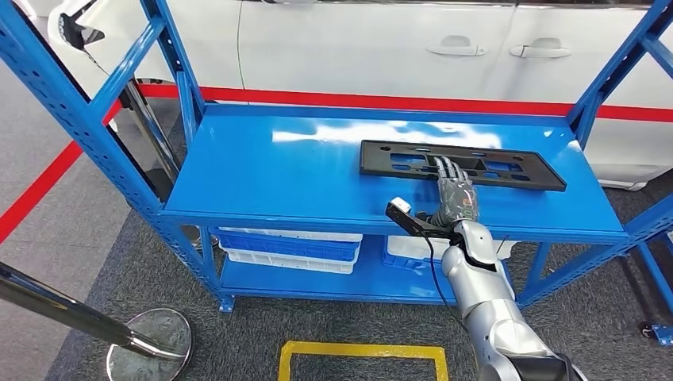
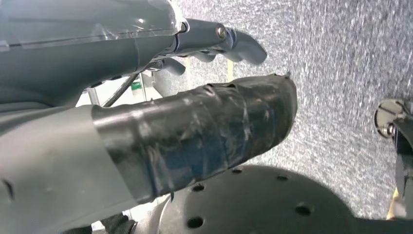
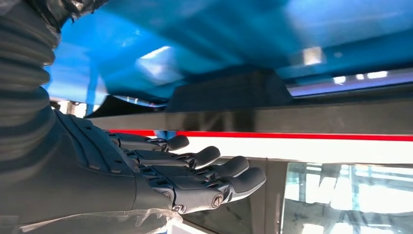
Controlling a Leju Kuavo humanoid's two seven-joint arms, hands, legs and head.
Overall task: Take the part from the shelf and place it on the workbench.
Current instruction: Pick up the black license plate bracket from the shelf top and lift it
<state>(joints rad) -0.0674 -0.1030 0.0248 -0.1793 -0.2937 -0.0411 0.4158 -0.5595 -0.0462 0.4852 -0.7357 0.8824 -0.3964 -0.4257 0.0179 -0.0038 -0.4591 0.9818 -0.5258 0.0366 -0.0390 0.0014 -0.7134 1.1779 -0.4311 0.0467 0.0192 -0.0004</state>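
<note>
Looks like the reach-and-grab step: the right hand [image 1: 453, 190] is stretched out with fingers spread, holding nothing, fingertips over the near edge of the flat black plastic frame part [image 1: 508, 165] lying on the blue metal shelf top [image 1: 294, 167]. Next it'll probably need to curl the fingers round that edge and lift it. The left hand [image 2: 146, 97] hangs over grey carpet, grip unclear.

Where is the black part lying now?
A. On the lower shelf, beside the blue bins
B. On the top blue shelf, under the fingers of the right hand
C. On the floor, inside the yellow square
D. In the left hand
B: the black part lies flat on the top shelf, with the right hand stretched over its near edge.
</note>
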